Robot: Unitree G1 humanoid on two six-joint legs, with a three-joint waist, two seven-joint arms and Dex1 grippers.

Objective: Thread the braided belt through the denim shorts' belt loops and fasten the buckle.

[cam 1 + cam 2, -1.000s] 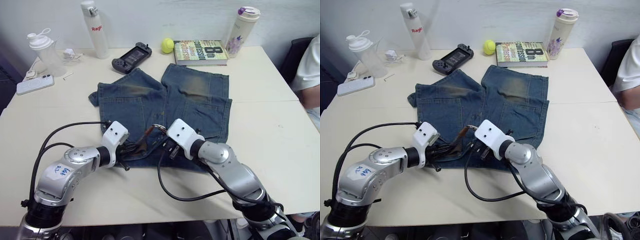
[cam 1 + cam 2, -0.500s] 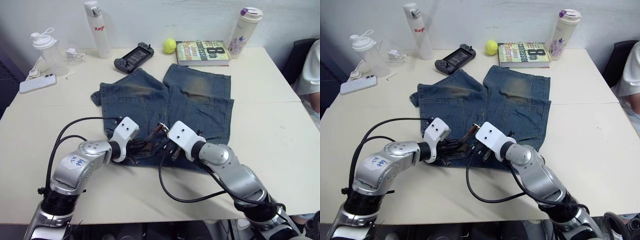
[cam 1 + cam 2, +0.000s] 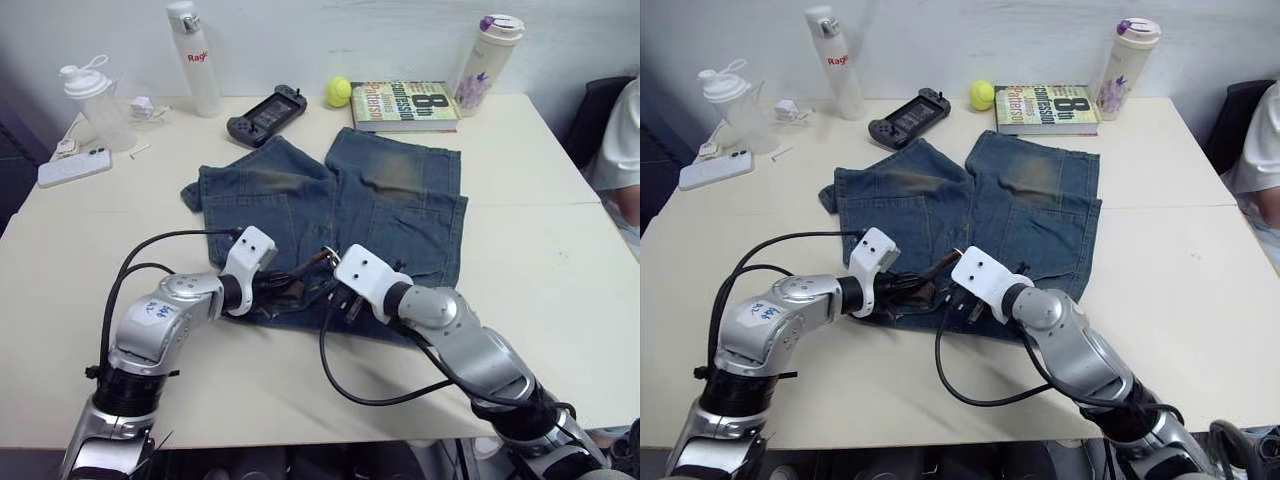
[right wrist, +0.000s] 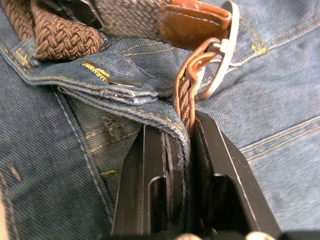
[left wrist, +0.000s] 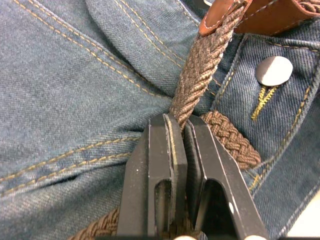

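The denim shorts (image 3: 340, 205) lie flat in the middle of the table, waistband toward me. The braided belt (image 5: 200, 70) runs along the waistband by the metal button (image 5: 273, 70). My left gripper (image 5: 179, 122) is shut on the brown braid just short of its tan leather end. Close to its right, my right gripper (image 4: 182, 127) is shut on the belt's strap together with a fold of the waistband. The silver buckle (image 4: 225, 45) stands just past the right fingertips. The belt loops are hidden under the grippers and folded denim.
Along the table's (image 3: 560, 260) far edge stand a shaker bottle (image 3: 95, 100), a white bottle (image 3: 192, 58), a game controller (image 3: 265, 113), a tennis ball (image 3: 335, 92), a book (image 3: 405, 105) and a tumbler (image 3: 488, 50). A phone (image 3: 72, 166) lies far left. A person's sleeve (image 3: 622, 140) shows at the right.
My left gripper has slid right along the waistband, closer to the right gripper. The right gripper has stayed in place.
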